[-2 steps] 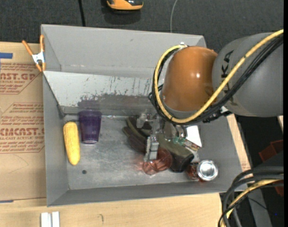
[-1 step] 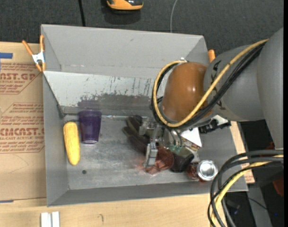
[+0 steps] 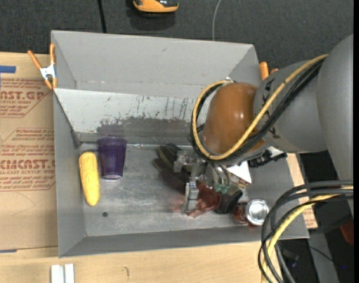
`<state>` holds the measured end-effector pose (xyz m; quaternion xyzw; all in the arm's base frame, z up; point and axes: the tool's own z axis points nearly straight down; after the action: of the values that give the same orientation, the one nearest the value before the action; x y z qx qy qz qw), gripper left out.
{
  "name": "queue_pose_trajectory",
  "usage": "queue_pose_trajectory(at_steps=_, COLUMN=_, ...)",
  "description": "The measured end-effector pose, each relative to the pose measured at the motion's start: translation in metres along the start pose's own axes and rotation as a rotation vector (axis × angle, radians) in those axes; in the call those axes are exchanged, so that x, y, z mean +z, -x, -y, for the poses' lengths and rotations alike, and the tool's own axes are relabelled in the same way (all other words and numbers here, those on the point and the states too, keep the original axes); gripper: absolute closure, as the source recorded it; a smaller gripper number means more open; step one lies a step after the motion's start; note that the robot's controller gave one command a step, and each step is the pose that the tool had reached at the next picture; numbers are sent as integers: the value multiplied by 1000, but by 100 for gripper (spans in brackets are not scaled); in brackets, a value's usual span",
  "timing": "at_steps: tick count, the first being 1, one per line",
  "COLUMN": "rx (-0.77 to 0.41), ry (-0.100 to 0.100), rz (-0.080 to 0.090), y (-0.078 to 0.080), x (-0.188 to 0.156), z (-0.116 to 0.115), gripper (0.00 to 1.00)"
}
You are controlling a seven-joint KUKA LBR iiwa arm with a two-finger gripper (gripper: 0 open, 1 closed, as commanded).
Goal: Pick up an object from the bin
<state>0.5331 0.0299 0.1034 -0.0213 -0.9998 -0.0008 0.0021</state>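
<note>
Reddish-brown and glossy, a small crumpled thing [image 3: 206, 200] lies on the floor of the grey metal bin [image 3: 138, 202], toward the lower right in the camera view. The end effector [image 3: 191, 205] points down at its left end, perhaps touching it. We cannot tell how far open it is, or whether it has hold of anything. A dark brown elongated thing [image 3: 166, 163] lies just up and left. We judge the pick needs hardly any sideways travel.
</note>
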Motion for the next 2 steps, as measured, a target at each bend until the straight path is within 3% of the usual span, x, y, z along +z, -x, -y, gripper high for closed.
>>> queue_pose_trajectory(at_steps=1, rx=131, ry=1, rz=10, y=17, x=20, z=6, gripper=100)
queue_pose_trajectory(at_steps=2, rx=131, ry=1, rz=10, y=17, x=20, z=6, gripper=100)
